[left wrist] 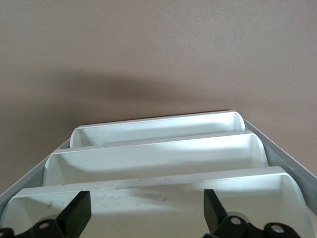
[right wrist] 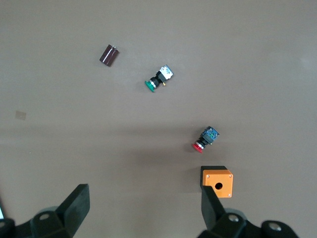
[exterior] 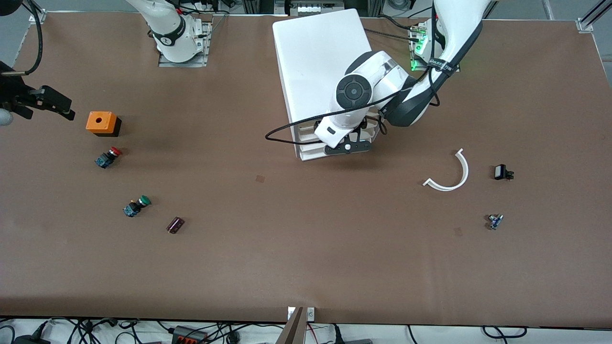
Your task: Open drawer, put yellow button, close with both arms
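Brown counter (exterior: pixel 306 248) fills the scene, with a white cabinet (exterior: pixel 315 57) standing between the two arm bases. The left gripper (exterior: pixel 348 145) hangs over the cabinet's front edge, fingers spread wide and holding nothing. Straight below it, the stacked drawer fronts step downward. The drawer (left wrist: pixel 148 196) lip closest to this gripper runs crosswise, its long axis in line with the gap between the two fingers (left wrist: pixel 74 213). The left arm is therefore plainly the nearer one for a pull, which I judge must go straight out of the cabinet's front.

The right gripper (exterior: pixel 45 101) waits over the right arm's end of the counter, also spread open and empty, just beside an orange box (exterior: pixel 102 123). A red-capped button (exterior: pixel 109 156) and a green-capped button (exterior: pixel 137 205) lie near it. No yellow button can be made out in any view, so its place cannot be told.
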Available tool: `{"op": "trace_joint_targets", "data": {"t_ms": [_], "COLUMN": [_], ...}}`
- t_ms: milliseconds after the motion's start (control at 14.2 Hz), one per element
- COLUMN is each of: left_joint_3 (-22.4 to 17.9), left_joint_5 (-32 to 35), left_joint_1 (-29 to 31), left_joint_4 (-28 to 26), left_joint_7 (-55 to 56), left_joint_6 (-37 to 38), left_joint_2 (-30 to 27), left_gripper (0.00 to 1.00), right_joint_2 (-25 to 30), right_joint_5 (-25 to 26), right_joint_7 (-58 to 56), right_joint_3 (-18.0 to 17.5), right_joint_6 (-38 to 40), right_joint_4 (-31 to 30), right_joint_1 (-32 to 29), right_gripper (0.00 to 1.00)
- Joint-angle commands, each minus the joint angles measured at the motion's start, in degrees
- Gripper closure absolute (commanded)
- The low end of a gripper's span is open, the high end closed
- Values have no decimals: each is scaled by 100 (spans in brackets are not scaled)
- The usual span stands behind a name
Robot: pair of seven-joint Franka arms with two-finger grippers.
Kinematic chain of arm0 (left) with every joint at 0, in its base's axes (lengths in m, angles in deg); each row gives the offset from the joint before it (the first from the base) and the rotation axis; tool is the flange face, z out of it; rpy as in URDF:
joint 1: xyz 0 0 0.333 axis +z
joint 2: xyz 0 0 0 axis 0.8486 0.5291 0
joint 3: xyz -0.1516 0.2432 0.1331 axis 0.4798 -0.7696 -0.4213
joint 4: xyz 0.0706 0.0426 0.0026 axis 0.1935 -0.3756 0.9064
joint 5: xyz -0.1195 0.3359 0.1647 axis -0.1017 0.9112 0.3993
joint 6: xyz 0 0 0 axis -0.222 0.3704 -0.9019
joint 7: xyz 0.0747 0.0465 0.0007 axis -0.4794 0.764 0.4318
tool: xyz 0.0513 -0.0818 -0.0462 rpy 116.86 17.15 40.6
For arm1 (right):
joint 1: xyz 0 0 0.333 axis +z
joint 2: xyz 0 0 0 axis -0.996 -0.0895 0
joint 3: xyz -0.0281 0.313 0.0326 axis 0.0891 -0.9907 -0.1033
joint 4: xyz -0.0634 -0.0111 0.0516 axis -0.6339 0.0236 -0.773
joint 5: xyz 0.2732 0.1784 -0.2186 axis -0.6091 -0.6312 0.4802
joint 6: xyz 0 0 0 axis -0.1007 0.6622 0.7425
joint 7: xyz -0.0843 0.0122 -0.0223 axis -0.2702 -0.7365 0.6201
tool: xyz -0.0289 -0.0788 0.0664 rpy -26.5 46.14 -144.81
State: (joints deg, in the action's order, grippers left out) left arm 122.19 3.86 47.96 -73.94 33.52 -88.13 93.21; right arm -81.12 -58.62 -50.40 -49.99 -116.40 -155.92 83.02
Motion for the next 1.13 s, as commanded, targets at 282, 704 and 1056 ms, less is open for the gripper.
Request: {"op": "trace_joint_targets", "data": {"t_ms": [282,704,1056], "left_joint_3": [46,90,-680], "left_joint_5": [79,606,414], "left_joint_1": [1017,2098,2276], "left_joint_4": [646,1596,1924], "left_joint_7": [-843,-2767,-4971], "left_joint_6": [567,2360,2898], "left_joint_2": [-229,-536,-1167], "left_gripper": [0,0,0], "right_joint_2": [126,144,126], "right_joint_5": [28,28,46], "right_joint_7": [15,77,59], "right_joint_3": [-40,-58,-66], "right_joint_6": [19,72,2], "right_joint_4": [-74,-136,-144], "right_joint_1": [-53,-53,-45], "right_gripper": [0,0,0]}}
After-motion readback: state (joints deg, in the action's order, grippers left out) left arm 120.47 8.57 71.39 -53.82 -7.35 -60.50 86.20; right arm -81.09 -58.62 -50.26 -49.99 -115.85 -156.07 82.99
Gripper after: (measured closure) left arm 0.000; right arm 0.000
